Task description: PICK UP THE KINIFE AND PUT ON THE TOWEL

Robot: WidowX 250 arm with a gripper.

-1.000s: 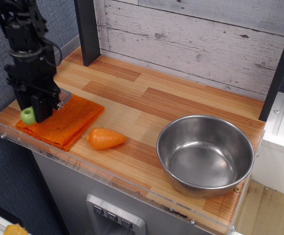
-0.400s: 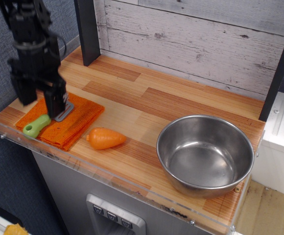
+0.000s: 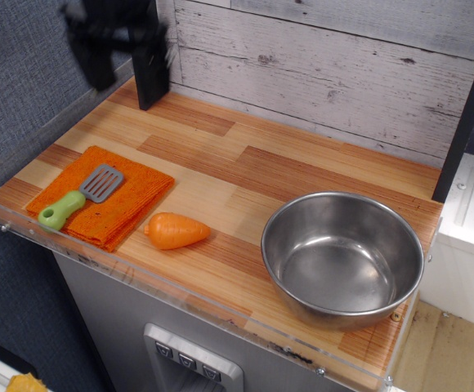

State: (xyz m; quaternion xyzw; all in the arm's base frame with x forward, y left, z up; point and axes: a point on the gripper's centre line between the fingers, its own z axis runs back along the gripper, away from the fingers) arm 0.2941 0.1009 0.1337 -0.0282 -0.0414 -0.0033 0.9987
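The spatula (image 3: 79, 196), a small utensil with a grey slotted head and a light green handle, lies flat on the folded orange towel (image 3: 131, 196) at the front left of the counter. Its handle points to the front left. My gripper (image 3: 116, 51) is high at the top left, blurred by motion, well above and behind the towel. Its two dark fingers stand apart with nothing between them.
An orange toy carrot (image 3: 176, 230) lies just right of the towel. A steel bowl (image 3: 342, 257) stands at the front right. A dark post (image 3: 147, 53) rises at the back left, close to the gripper. A clear plastic lip (image 3: 188, 298) runs along the counter's front edge.
The gripper let go of the spatula on the towel, then rose up and back to the top left. The spatula now lies flat on the towel.
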